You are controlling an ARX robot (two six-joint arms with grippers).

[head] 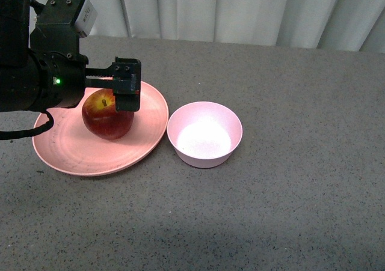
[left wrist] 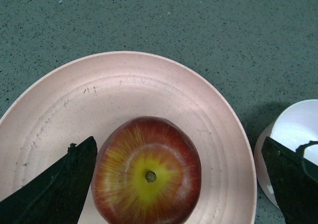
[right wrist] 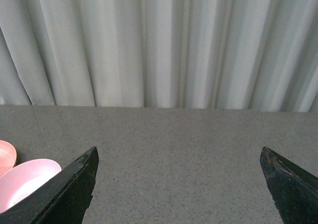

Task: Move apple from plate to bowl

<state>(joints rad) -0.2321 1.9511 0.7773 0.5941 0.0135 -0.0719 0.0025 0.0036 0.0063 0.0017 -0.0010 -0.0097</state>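
Left tool (left wrist: 175, 147) spread wide, straddling apple (head: 107, 116) on plate (head: 72, 154), bowl (head: 204, 158) just beside plate's rim, right tool (right wrist: 179, 154) wide

The worktop (head: 289, 211) is a grey, matte surface flecked with fine dark and pale specks, stone-like in look. It fills most of the front view and runs back to a straight far edge. Behind that far edge of the worktop hangs a curtain (head: 240, 9), pale grey-white, falling in soft upright folds across the whole width. Whether its hem touches the worktop cannot be told. Across the near side of the worktop lies a broad, dim shadow; the middle is more brightly lit. The left wrist view shows the same speckle, tinted greenish.
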